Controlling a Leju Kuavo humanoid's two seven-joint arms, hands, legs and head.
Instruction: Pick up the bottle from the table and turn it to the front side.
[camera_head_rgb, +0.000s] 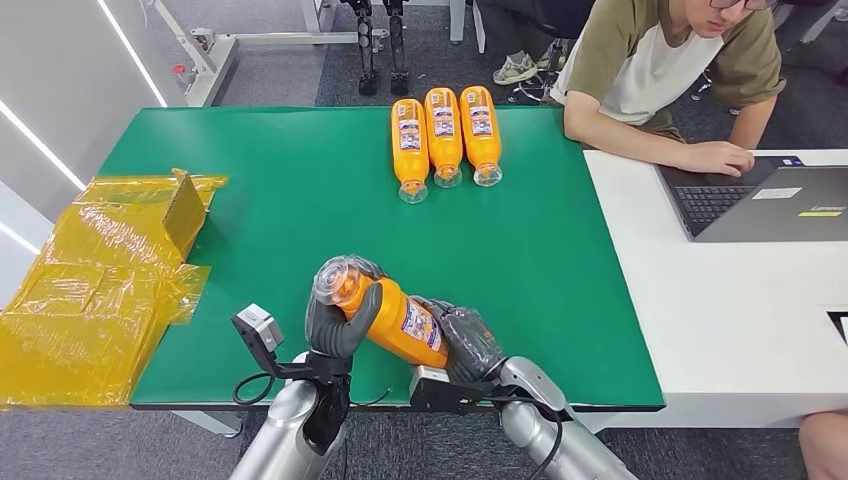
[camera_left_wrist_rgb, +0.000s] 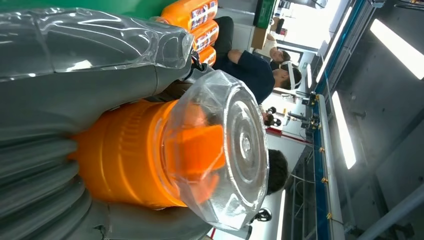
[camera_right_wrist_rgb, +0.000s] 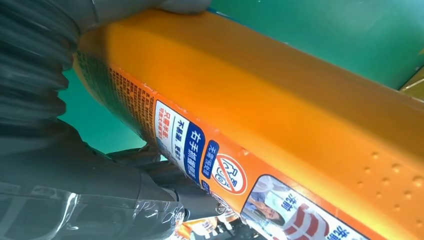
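An orange bottle (camera_head_rgb: 395, 318) with a clear cap and a printed label is held above the near edge of the green table (camera_head_rgb: 280, 200). My left hand (camera_head_rgb: 340, 325) grips it just below the cap, and my right hand (camera_head_rgb: 468, 342) grips its base end. The bottle lies tilted, cap toward the left. In the left wrist view the clear cap (camera_left_wrist_rgb: 225, 150) and orange neck fill the middle, with grey fingers (camera_left_wrist_rgb: 75, 95) wrapped around them. The right wrist view shows the orange bottle (camera_right_wrist_rgb: 280, 100) side and label close up, held by my right hand (camera_right_wrist_rgb: 65, 165).
Three more orange bottles (camera_head_rgb: 444, 135) lie side by side at the table's far edge. Yellow wrapped cardboard (camera_head_rgb: 100, 280) sits at the left. A person (camera_head_rgb: 680, 80) works at a laptop (camera_head_rgb: 770, 200) on the white table (camera_head_rgb: 720, 320) to the right.
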